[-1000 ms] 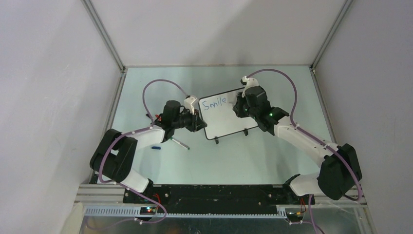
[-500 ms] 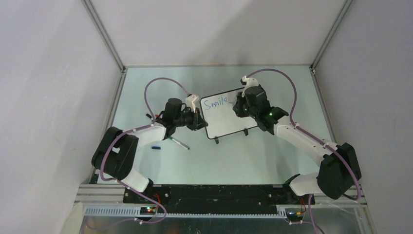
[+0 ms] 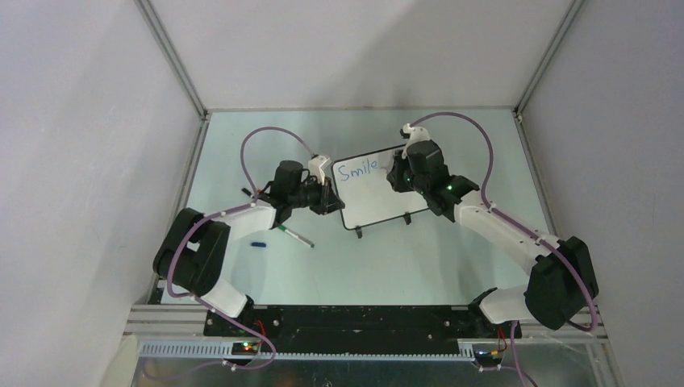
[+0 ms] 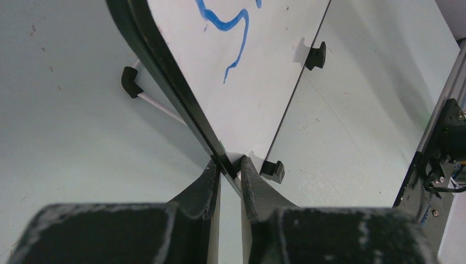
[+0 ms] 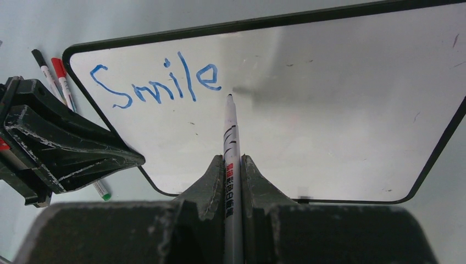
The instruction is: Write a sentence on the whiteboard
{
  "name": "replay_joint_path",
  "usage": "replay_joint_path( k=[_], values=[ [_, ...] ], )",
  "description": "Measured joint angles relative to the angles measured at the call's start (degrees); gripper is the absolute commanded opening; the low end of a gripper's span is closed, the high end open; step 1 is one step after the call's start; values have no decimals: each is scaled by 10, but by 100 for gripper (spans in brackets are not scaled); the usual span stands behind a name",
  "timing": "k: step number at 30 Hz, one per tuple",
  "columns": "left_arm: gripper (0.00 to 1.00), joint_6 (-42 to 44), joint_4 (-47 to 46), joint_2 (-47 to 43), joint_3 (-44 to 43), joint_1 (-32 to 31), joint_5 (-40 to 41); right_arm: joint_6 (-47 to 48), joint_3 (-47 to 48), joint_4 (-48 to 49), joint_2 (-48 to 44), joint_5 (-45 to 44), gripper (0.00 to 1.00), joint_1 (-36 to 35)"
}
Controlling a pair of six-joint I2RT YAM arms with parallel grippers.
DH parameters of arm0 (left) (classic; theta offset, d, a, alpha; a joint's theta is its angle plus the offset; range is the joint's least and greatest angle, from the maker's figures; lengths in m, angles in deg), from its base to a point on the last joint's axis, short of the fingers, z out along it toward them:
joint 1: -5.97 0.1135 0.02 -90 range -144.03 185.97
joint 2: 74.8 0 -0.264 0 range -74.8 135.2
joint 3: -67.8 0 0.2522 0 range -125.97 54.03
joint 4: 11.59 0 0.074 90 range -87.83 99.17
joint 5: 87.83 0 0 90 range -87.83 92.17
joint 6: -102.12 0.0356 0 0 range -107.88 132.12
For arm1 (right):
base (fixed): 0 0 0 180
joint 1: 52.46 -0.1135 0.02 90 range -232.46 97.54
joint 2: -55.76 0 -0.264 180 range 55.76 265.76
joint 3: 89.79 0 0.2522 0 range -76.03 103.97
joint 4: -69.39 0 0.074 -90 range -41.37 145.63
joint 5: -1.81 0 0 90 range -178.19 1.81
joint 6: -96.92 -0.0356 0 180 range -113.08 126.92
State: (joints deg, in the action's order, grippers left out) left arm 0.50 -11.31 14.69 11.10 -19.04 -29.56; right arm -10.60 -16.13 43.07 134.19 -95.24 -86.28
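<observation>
Pale green table (image 3: 452, 242), white walls (image 3: 363, 48). One whiteboard (image 3: 379, 201) pinched by the left gripper (image 4: 228, 164), one marker (image 5: 229, 132) clamped in the right gripper (image 5: 231, 160), one blue word (image 5: 155, 91), three loose pens (image 5: 64, 85)

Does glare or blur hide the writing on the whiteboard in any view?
Right wrist: the word reads sharply; soft grey sheen on the whiteboard, faint shadow beside the marker tip. Left wrist: steep angle, only some blue strokes show. Top external: small but legible.
</observation>
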Motion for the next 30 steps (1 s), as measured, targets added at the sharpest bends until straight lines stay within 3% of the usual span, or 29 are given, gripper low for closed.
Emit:
replay_joint_path(
  k=[30],
  values=[
    [0,-4,8,4,-6,0,0,0,19,0,19,-3,0,11]
  ],
)
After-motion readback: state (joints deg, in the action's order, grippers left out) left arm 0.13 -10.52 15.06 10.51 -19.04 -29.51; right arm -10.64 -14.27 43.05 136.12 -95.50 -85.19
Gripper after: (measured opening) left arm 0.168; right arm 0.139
